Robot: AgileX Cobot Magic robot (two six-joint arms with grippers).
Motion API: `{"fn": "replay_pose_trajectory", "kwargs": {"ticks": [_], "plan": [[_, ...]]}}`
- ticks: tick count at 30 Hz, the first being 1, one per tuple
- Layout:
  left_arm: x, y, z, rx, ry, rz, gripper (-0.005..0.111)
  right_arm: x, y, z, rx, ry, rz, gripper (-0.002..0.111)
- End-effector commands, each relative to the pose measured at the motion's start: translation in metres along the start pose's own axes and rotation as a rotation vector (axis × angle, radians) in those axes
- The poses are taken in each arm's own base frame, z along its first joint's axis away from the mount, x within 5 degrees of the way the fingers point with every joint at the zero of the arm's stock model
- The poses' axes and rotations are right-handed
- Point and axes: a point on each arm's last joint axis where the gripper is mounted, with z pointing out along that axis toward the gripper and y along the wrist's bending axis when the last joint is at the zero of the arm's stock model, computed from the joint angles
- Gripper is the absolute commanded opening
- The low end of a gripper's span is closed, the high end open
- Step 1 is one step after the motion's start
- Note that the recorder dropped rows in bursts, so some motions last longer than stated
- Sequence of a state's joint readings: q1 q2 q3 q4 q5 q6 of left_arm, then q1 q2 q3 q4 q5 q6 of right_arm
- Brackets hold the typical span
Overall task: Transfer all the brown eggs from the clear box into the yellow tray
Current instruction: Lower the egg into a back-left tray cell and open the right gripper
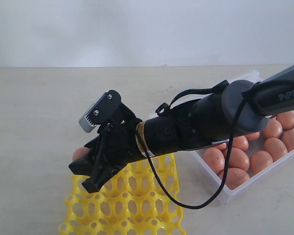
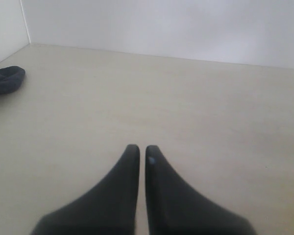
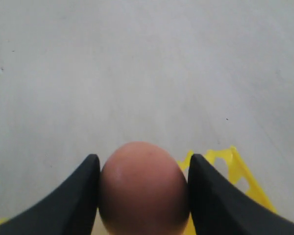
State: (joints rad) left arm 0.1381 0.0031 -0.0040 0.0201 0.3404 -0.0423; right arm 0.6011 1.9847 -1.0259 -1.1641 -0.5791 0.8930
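My right gripper reaches across to the left and is shut on one brown egg, held over the far left corner of the yellow tray. In the right wrist view the egg fills the gap between the two black fingers of this gripper, with a corner of the tray just behind it. Several more brown eggs lie in the clear box at the right, partly hidden by the arm. My left gripper is shut on nothing above bare table.
The black right arm with its looping cable stretches over the gap between box and tray. A dark object lies at the edge of the left wrist view. A pale wall stands behind the beige table.
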Motion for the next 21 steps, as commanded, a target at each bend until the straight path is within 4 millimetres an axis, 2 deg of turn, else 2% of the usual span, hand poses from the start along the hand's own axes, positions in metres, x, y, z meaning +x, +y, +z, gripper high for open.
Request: {"fn": "replay_pose_trajectory", "kwargs": {"ticks": [1, 9, 18, 21], "plan": [[0.001, 0.000, 0.000, 0.009, -0.002, 0.006, 0.004, -0.001, -0.001, 0.001, 0.015, -0.017, -0.003, 0.000], [0.001, 0.000, 0.000, 0.009, -0.002, 0.006, 0.004, 0.004, -0.008, 0.017, 0.004, -0.046, 0.036, 0.000], [0.001, 0.000, 0.000, 0.009, -0.002, 0.006, 0.004, 0.009, -0.014, 0.017, 0.063, 0.004, 0.035, 0.000], [0.001, 0.000, 0.000, 0.009, -0.002, 0.006, 0.004, 0.011, -0.016, 0.017, 0.087, 0.028, 0.035, 0.014]]}}
